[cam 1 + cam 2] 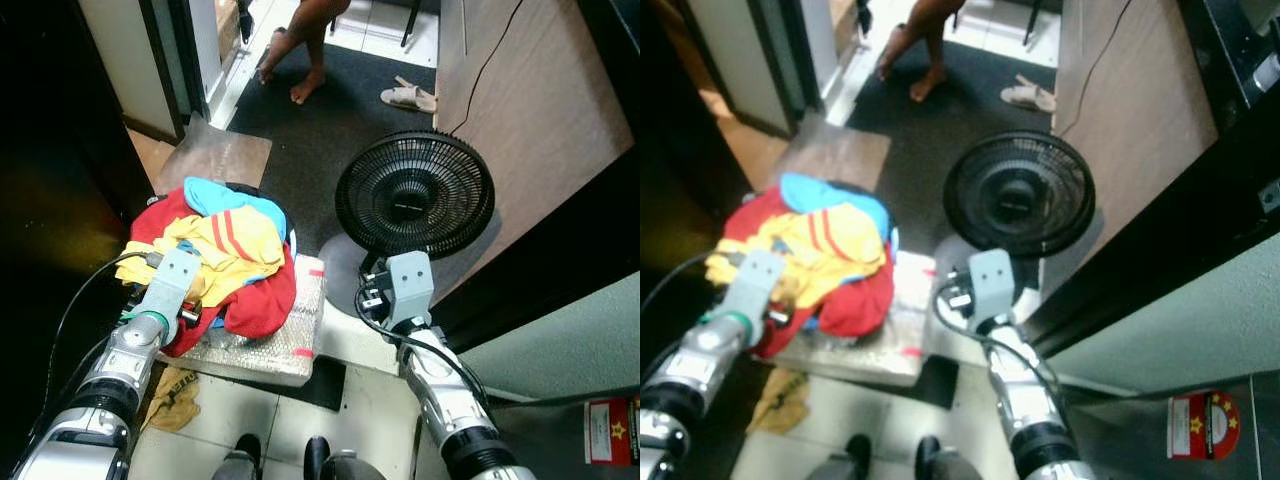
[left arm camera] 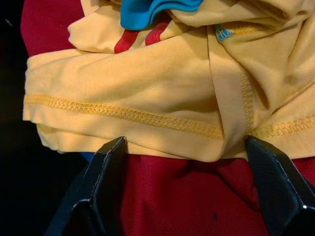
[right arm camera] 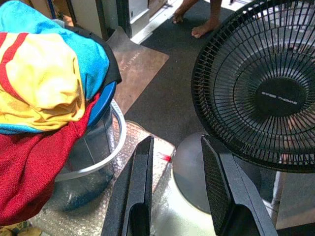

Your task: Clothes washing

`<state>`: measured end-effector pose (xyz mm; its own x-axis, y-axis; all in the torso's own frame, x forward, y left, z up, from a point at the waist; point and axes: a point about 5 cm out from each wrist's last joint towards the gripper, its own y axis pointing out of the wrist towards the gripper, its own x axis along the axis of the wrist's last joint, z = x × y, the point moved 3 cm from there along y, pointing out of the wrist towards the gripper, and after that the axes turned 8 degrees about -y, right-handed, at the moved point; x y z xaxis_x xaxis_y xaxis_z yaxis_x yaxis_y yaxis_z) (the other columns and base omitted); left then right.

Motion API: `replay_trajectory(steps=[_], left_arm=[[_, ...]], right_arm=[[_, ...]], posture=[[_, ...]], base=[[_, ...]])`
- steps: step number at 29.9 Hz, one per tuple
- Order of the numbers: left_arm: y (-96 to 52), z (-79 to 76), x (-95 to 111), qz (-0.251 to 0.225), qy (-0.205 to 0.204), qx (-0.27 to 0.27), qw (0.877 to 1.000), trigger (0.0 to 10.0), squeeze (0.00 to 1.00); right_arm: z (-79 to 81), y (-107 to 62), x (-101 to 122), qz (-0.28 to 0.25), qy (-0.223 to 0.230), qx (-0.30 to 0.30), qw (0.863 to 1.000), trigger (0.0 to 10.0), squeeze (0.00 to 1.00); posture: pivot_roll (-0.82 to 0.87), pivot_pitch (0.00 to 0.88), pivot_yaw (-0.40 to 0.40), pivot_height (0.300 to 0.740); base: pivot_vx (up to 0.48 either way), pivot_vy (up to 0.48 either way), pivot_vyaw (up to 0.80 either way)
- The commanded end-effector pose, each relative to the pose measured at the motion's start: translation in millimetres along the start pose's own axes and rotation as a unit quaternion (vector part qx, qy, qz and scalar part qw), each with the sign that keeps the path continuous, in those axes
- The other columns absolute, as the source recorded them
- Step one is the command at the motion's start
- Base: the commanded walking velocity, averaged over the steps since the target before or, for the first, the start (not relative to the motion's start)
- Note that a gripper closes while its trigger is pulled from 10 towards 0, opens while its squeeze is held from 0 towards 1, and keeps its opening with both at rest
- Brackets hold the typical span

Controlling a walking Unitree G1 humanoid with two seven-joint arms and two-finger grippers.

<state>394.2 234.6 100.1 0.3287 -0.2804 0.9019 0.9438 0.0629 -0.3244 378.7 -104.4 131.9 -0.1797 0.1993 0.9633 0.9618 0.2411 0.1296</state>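
A heap of clothes (image 1: 225, 255) (red, yellow with red stripes, blue) overflows a clear basket (image 3: 106, 147) with a blue rim. The basket stands on a bubble-wrap pad (image 1: 290, 345). My left gripper (image 2: 187, 164) is down on the near side of the heap. It is open, with its fingers (image 2: 106, 182) spread wide over a yellow hem and the red cloth (image 2: 197, 196) below it. My right gripper (image 3: 178, 142) is open and holds nothing. It hovers to the right of the basket, above the fan's round base (image 3: 189, 167).
A black floor fan (image 1: 414, 195) stands right of the basket, close to my right arm. A person's bare feet (image 1: 305, 88) and sandals (image 1: 408, 97) are on the dark carpet (image 1: 330, 120) beyond. A wooden panel (image 1: 540, 110) closes the right side. A yellow rag (image 1: 175, 398) lies by my feet.
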Motion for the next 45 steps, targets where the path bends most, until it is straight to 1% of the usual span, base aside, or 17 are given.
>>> replay_trajectory(steps=[1, 6, 10, 11, 13, 14, 16, 17, 19, 20, 24, 27, 32, 42, 43, 44, 45], left_arm=[[-5.1, -9.9, -36.1, 0.055, -0.004, -0.016, 0.998, 10.0, 0.00], [-5.2, -22.4, -29.2, 0.037, -0.041, -0.046, 0.997, 10.0, 0.00], [-6.5, -37.9, 3.1, -0.016, -0.110, -0.090, 0.990, 10.0, 0.00], [-6.5, -37.9, 3.1, -0.016, -0.110, -0.090, 0.990, 10.0, 0.00], [-4.7, -40.1, 33.0, -0.067, -0.103, -0.085, 0.989, 10.0, 0.00], [-4.7, -40.1, 33.0, -0.067, -0.103, -0.085, 0.989, 10.0, 0.00], [0.5, -37.1, 70.9, -0.116, -0.101, -0.063, 0.986, 10.0, 0.00], [0.5, -37.1, 70.9, -0.116, -0.101, -0.063, 0.986, 10.0, 0.00], [5.1, -38.5, 95.5, -0.134, -0.087, -0.050, 0.986, 10.0, 0.00], [6.5, -41.2, 99.6, -0.132, -0.075, -0.049, 0.987, 10.0, 0.00], [10.1, -52.8, 94.5, -0.102, -0.049, -0.047, 0.992, 10.0, 0.00], [11.0, -55.2, 91.5, -0.092, -0.044, -0.044, 0.994, 10.0, 0.00], [13.3, -62.9, 81.2, -0.067, -0.015, -0.050, 0.996, 10.0, 0.00], [14.0, -65.8, 73.6, -0.055, -0.032, -0.056, 0.996, 10.0, 0.00], [14.0, -64.4, 72.3, -0.054, -0.041, -0.052, 0.996, 3.9, 0.00], [14.0, -63.2, 71.4, -0.052, -0.046, -0.049, 0.996, 3.9, 0.00], [13.9, -59.7, 70.3, -0.053, -0.054, -0.041, 0.996, 0.0, 0.00]], right_arm=[[1.1, -4.5, -9.1, 0.013, 0.000, 0.001, 1.000, 10.0, 0.00], [2.3, -5.1, -9.8, 0.013, 0.000, 0.002, 1.000, 10.0, 0.00], [-0.5, -7.7, -13.2, 0.016, 0.001, -0.002, 1.000, 10.0, 0.00], [-0.5, -7.7, -13.2, 0.016, 0.001, -0.002, 1.000, 10.0, 0.00], [-0.3, -8.0, -14.5, 0.018, 0.001, -0.003, 1.000, 10.0, 0.00], [-0.3, -8.0, -14.5, 0.018, 0.001, -0.003, 1.000, 10.0, 0.00], [2.7, -6.8, -14.0, 0.018, 0.000, 0.003, 1.000, 10.0, 0.00], [2.7, -6.8, -14.0, 0.018, 0.000, 0.003, 1.000, 10.0, 0.00], [5.1, -5.3, -12.7, 0.017, 0.000, 0.008, 1.000, 10.0, 0.00], [5.6, -4.8, -12.1, 0.016, 0.000, 0.009, 1.000, 10.0, 0.00], [5.9, -5.5, -13.0, 0.017, -0.001, 0.010, 1.000, 10.0, 0.00], [5.8, -6.4, -13.4, 0.018, -0.001, 0.009, 1.000, 10.0, 0.00], [3.2, -11.0, -18.4, 0.025, -0.003, 0.005, 1.000, 10.0, 0.00], [0.9, -15.6, -23.7, 0.034, -0.006, 0.003, 0.999, 10.0, 0.00], [1.5, -15.5, -24.0, 0.034, -0.006, 0.004, 0.999, 10.0, 0.00], [1.9, -15.3, -24.1, 0.035, -0.007, 0.004, 0.999, 10.0, 0.00], [2.7, -14.3, -23.4, 0.035, -0.007, 0.006, 0.999, 10.0, 0.00]], posture=[[0.05, 0.432, -0.063, 0.740], [0.05, 0.432, -0.058, 0.740], [0.05, 0.436, -0.056, 0.740], [0.05, 0.436, -0.056, 0.740], [0.05, 0.442, -0.063, 0.740], [0.05, 0.442, -0.063, 0.740], [0.04, 0.451, -0.072, 0.740], [0.04, 0.451, -0.072, 0.740], [0.04, 0.459, -0.075, 0.740], [0.04, 0.465, -0.075, 0.740], [0.03, 0.478, -0.074, 0.740], [0.02, 0.490, -0.072, 0.740], [0.02, 0.527, -0.067, 0.740], [0.03, 0.560, -0.071, 0.740], [0.03, 0.558, -0.073, 0.740], [0.03, 0.558, -0.073, 0.740], [0.03, 0.554, -0.077, 0.740]], base=[[0.000, 0.000, 0.00], [0.000, 0.000, 0.00], [0.000, 0.000, 0.00], [0.000, 0.000, 0.00], [0.000, 0.000, 0.00], [0.000, 0.000, 0.00], [0.000, 0.000, 0.00], [0.000, 0.000, 0.00], [0.000, 0.000, 0.00], [0.000, 0.000, 0.00], [0.000, 0.000, 0.00], [0.000, 0.000, 0.00], [0.000, 0.000, 0.00], [0.000, 0.000, 0.00], [0.000, 0.000, 0.00], [0.000, 0.000, 0.00], [0.000, 0.000, 0.00]])
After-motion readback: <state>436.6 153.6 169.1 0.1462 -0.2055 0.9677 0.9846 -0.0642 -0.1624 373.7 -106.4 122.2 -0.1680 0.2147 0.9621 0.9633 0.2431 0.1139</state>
